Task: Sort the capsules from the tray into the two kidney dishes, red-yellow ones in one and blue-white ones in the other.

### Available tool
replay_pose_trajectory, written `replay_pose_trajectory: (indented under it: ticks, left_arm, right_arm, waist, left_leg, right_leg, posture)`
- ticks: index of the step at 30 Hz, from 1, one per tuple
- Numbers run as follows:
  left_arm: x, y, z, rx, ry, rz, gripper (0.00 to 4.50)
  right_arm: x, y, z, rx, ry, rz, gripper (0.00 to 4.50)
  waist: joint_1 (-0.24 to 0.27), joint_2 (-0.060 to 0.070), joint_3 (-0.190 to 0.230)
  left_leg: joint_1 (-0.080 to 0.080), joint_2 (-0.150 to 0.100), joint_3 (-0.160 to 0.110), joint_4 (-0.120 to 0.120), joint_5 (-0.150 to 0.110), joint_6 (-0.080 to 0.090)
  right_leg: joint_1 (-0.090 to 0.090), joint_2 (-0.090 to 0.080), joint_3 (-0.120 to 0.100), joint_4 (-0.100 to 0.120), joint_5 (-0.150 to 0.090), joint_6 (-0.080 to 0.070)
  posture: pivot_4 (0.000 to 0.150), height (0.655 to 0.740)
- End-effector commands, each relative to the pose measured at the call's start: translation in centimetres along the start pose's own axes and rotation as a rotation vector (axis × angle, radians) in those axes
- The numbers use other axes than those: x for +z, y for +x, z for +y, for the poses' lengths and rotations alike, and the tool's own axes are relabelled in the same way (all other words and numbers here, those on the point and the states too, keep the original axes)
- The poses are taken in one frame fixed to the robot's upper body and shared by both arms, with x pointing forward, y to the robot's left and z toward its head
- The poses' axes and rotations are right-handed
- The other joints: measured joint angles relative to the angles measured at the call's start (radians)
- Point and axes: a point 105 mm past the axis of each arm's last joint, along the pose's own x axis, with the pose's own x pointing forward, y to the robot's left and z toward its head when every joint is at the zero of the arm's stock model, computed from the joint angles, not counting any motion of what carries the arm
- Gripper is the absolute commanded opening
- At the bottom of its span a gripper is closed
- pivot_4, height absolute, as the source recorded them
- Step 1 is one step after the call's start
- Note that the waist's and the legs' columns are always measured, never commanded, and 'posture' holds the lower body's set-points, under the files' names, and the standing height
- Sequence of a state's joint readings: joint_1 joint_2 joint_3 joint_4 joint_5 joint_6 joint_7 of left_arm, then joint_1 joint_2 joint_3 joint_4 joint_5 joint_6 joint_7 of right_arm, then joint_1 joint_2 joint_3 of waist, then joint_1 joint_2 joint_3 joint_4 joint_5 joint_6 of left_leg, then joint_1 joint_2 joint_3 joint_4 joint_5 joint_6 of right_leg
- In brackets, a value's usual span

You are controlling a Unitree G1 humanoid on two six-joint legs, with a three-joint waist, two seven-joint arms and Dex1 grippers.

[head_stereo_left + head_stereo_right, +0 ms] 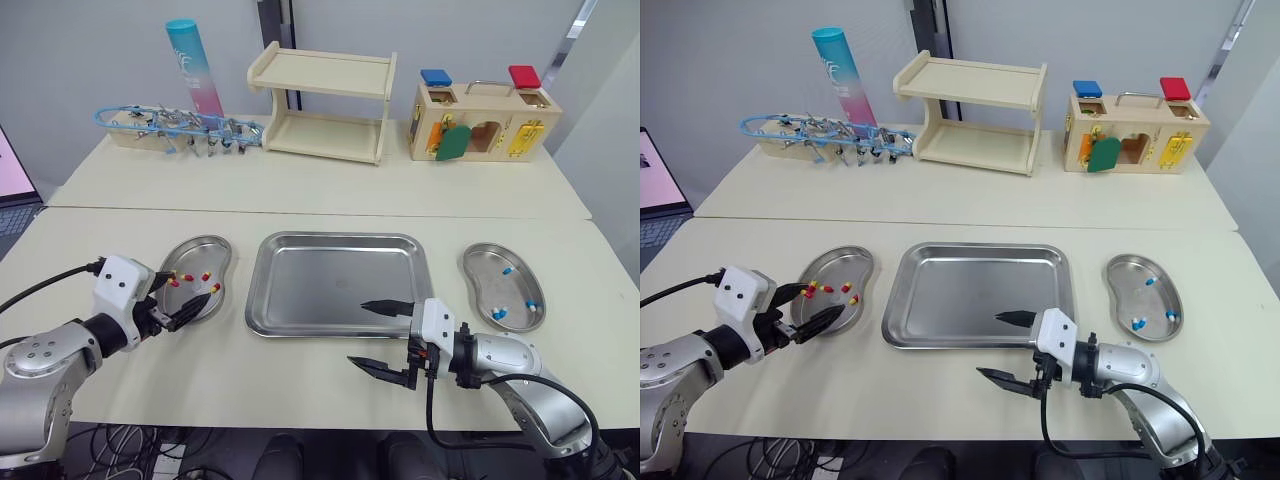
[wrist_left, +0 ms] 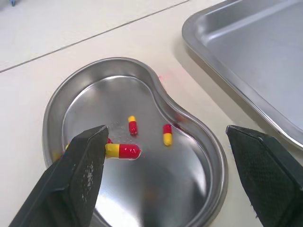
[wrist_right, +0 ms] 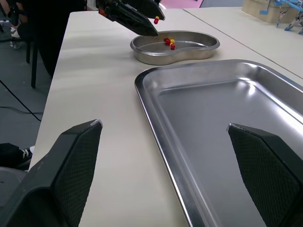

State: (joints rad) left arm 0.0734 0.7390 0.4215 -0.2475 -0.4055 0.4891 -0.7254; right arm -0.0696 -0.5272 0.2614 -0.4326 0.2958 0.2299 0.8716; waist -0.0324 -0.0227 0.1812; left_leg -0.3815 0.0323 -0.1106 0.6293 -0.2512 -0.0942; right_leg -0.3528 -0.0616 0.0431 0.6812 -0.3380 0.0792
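Seemingly at the last step: tray (image 1: 340, 270) bare, red-yellow capsules (image 2: 122, 151) in left dish (image 1: 200, 255), blue-white capsules (image 1: 508, 270) in right dish (image 1: 490, 275), left gripper (image 1: 190, 290) and right gripper (image 1: 358, 334) wide apart and empty; next, probably only drawing back.

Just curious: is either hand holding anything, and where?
Nothing is gripped. The left hand and right hand are both open; one red-yellow capsule sits at a left fingertip, unclamped.

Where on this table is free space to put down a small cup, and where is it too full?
The rectangular steel tray is bare inside. The beige strip between its far rim and the table seam is free. Crowded: the back row, from the blue wire toy to the wooden lock box, and the front edge by the right claw.
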Motion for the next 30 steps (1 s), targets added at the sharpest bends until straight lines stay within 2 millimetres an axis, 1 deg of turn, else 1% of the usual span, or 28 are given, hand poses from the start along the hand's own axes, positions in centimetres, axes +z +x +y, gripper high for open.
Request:
replay_pose_trajectory:
  ticks: [1, 3, 7, 11, 13, 15, 18, 20, 23, 25, 30]
  left_arm:
    - [1.8, -0.6, 0.8, 0.053, -0.028, -0.089, 4.08]
    - [1.5, -0.7, 1.2, 0.07, -0.02, -0.068, 4.08]
    - [0.4, -1.0, 2.0, 0.1, 0.123, 0.028, 4.08]
    - [-0.4, -1.0, 2.7, 0.126, 0.128, 0.071, 4.08]
    - [-1.4, -0.9, 2.3, 0.103, 0.075, 0.111, 4.08]
    - [-2.1, -0.5, 1.4, 0.064, -0.004, 0.118, 4.08]
    - [-1.0, 0.0, 0.6, 0.022, -0.035, 0.056, 4.08]
    - [-0.7, 0.1, 0.4, 0.012, -0.046, 0.041, 4.08]
    - [-0.6, 0.1, 0.2, -0.011, -0.043, 0.033, 4.08]
    - [-0.4, 0.2, -0.4, -0.047, -0.058, 0.029, 4.08]
    - [-1.2, 0.5, -1.8, -0.136, -0.069, 0.099, 4.08]
  right_arm:
    - [1.2, 0.2, 0.3, 0.014, -0.039, -0.035, 4.5]
    - [1.2, 0.2, 0.3, 0.013, -0.039, -0.036, 4.5]
    - [1.2, 0.2, 0.3, 0.014, -0.038, -0.036, 4.5]
    - [1.2, 0.2, 0.3, 0.014, -0.038, -0.037, 4.5]
    - [1.3, 0.2, 0.3, 0.014, -0.039, -0.039, 4.5]
    - [1.3, 0.3, 0.3, 0.013, -0.039, -0.04, 4.5]
    - [1.4, 0.3, 0.3, 0.012, -0.041, -0.042, 4.5]
    - [1.3, 0.3, 0.3, 0.01, -0.041, -0.042, 4.5]
    - [1.3, 0.3, 0.3, 0.009, -0.039, -0.04, 4.5]
    - [1.3, 0.3, 0.3, 0.008, -0.039, -0.04, 4.5]
    - [1.3, 0.4, 0.3, 0.009, -0.04, -0.042, 4.5]
  waist:
    - [0.0, 0.0, 0.0]
    - [0.0, 0.0, 0.0]
    - [-0.001, 0.0, 0.0]
    - [0.0, 0.0, 0.0]
    - [0.0, 0.0, 0.0]
    - [0.0, 0.0, 0.0]
    - [0.0, 0.0, 0.0]
    - [0.0, 0.0, 0.0]
    - [0.0, 0.0, 0.0]
    - [0.0, 0.0, 0.0]
    - [0.0, 0.0, 0.0]
  left_leg:
    - [0.0, 0.0, 0.0, 0.0, 0.0, 0.0]
    - [0.0, 0.0, 0.0, 0.0, 0.0, 0.0]
    - [0.0, 0.0, 0.0, 0.0, 0.0, 0.0]
    - [0.0, 0.0, 0.0, 0.0, 0.0, 0.0]
    - [0.0, 0.0, 0.0, 0.0, 0.0, 0.0]
    - [0.0, 0.0, 0.0, 0.0, 0.0, 0.0]
    - [0.0, 0.0, 0.0, 0.0, 0.0, 0.0]
    - [0.0, 0.0, 0.0, 0.0, 0.0, 0.0]
    - [0.0, 0.0, 0.0, 0.0, 0.0, 0.0]
    - [0.0, 0.0, 0.0, 0.0, 0.0, 0.0]
    - [0.0, 0.0, 0.0, 0.0, 0.0, 0.0]
  right_leg:
    - [0.0, 0.0, 0.0, 0.0, 0.0, 0.0]
    - [0.0, 0.0, 0.0, 0.0, 0.0, 0.0]
    - [0.0, 0.0, 0.0, 0.0, 0.0, 0.0]
    - [0.0, 0.0, 0.0, 0.0, 0.0, 0.0]
    - [0.0, 0.0, 0.0, 0.0, 0.0, 0.0]
    - [0.0, 0.0, 0.0, 0.0, 0.0, 0.0]
    - [0.0, 0.0, 0.0, 0.0, 0.0, 0.0]
    - [0.0, 0.0, 0.0, 0.0, 0.0, 0.0]
    - [0.0, 0.0, 0.0, 0.0, 0.0, 0.0]
    - [0.0, 0.0, 0.0, 0.0, 0.0, 0.0]
    - [0.0, 0.0, 0.0, 0.0, 0.0, 0.0]
  posture:
    - [0.15, 0.74]
    - [0.15, 0.74]
    - [0.15, 0.74]
    - [0.15, 0.74]
    - [0.15, 0.74]
    - [0.15, 0.74]
    - [0.15, 0.74]
    - [0.15, 0.74]
    - [0.15, 0.74]
    - [0.15, 0.74]
    - [0.15, 0.74]
